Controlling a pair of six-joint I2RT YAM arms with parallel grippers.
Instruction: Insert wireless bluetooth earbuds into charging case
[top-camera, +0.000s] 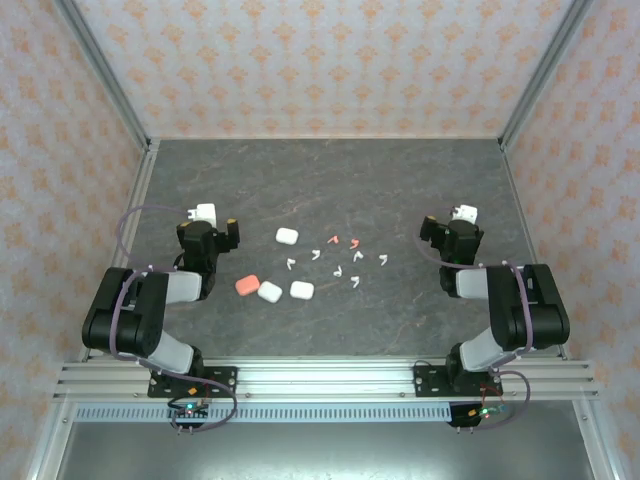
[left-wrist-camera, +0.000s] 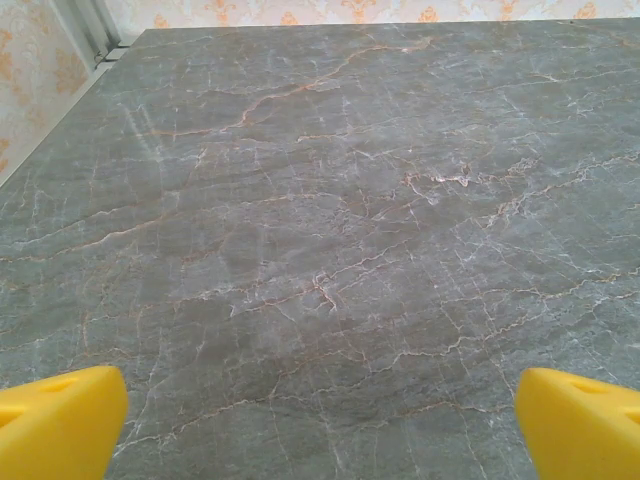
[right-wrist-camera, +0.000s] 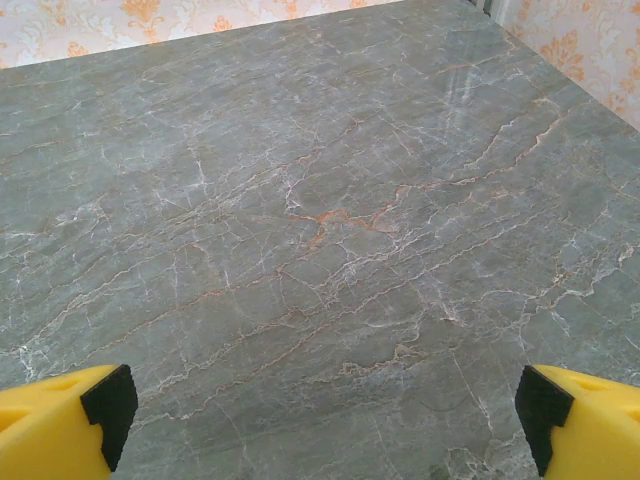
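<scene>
Wireless bluetooth earbuds (top-camera: 339, 270): all loose at tabletop (top-camera: 400, 190) centre, none seated. Cases (top-camera: 270, 292) beside them, leftward, lids apparently shut. Left pincer (left-wrist-camera: 320, 425) and right pincer (right-wrist-camera: 325, 425): spread wide, empty; task judged unstarted.

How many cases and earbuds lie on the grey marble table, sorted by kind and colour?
rounded white plastic charging cases: 3
rounded salmon-pink plastic charging case: 1
tiny white stemmed plastic earbuds: 6
tiny salmon-pink stemmed plastic earbuds: 2
Total: 12
</scene>
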